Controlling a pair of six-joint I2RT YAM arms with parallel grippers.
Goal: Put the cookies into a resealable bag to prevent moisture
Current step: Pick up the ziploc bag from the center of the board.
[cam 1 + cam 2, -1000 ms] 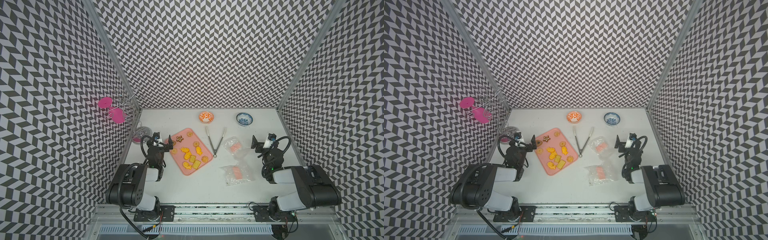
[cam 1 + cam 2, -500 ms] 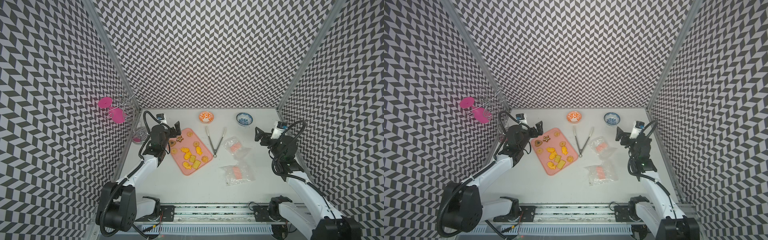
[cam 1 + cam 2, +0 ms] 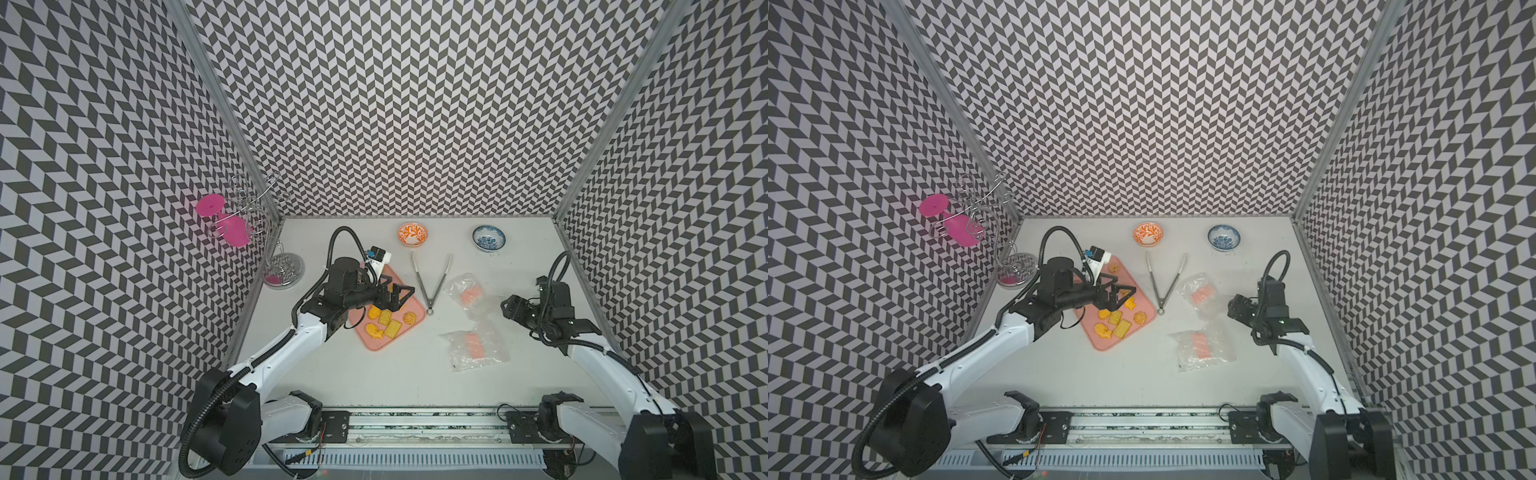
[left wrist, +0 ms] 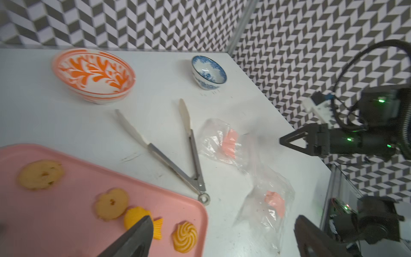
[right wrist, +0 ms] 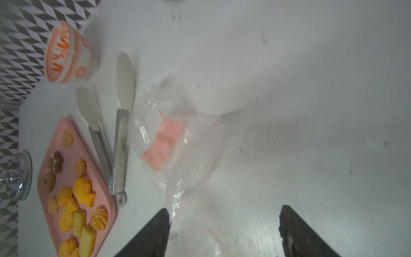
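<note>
Both arms had unfolded from the front of the bench (image 3: 395, 386) since a second before: you had carried the left gripper (image 3: 402, 299) out over the tray (image 4: 66, 222) and swung the right gripper (image 3: 510, 309) toward the far bag (image 3: 467, 291) and near bag (image 3: 473, 350); nothing else had shifted.

Cookies (image 3: 1115, 323) all sat on the pink tray, none bagged, so the task looked barely begun. Your left fingers (image 4: 135, 235) stood wide above the yellow fish (image 4: 133, 215) by the middle of the tray's right edge, touching nothing; I judged that spread was meant to drop around one biscuit. Tongs (image 3: 430, 282) lay splayed just beside the tray, between it and the bags, untouched, handy if you meant to lift cookies with them.

Both bags lay flat and crumpled on the bench, each showing a pink patch, within the right arm's reach. Your right fingers (image 5: 153, 231) stood apart, low over clear plastic with a pink seal line, gripping nothing; I could not tell which bag that edge belonged to. You probably set that arm there to pinch a mouth open, though thin film could slip or bunch. Orange bowl (image 3: 412, 234) and blue bowl (image 3: 489, 238) stood at the back, out of the way.
</note>
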